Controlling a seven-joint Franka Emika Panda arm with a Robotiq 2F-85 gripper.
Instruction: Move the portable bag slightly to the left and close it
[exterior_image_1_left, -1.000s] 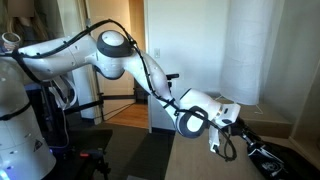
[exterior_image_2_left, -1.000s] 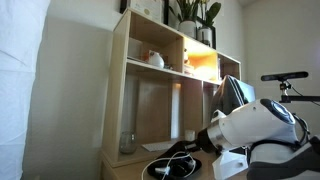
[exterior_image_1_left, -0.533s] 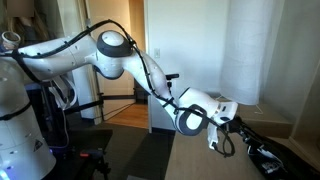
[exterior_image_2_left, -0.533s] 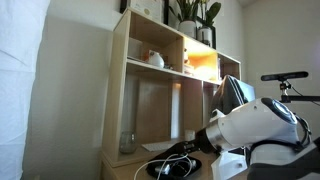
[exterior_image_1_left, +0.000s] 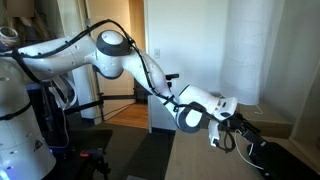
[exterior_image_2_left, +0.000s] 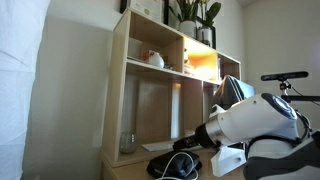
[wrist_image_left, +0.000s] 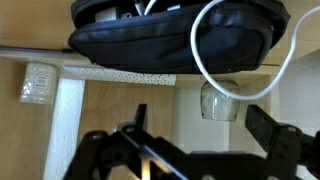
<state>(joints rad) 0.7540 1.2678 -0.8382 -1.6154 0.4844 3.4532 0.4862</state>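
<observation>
In the wrist view, the single gripper (wrist_image_left: 198, 128) is nearest. Its two dark fingers (wrist_image_left: 268, 128) are spread wide and nothing is between them, so it holds and touches nothing. Bare wood lies open in front of the fingers, leaving free room on that side.

Beyond the gap is one portable bag (wrist_image_left: 165, 42), black, flat and wide, well apart from the fingertips. One white cord (wrist_image_left: 204, 68) loops over its right half and hangs past its lower edge. More white cord shows at the bag's upper rim, which appears to gape. One clear glass (wrist_image_left: 220, 102) stands just under the loop. One small whitish jar stands off to the left, apart from the bag.

In an exterior view the bag (exterior_image_1_left: 278, 157) lies on the worktop (exterior_image_1_left: 195, 160) near its far right edge, with bare surface to its left. In an exterior view, one wooden shelf unit (exterior_image_2_left: 150, 90) stands behind it.
</observation>
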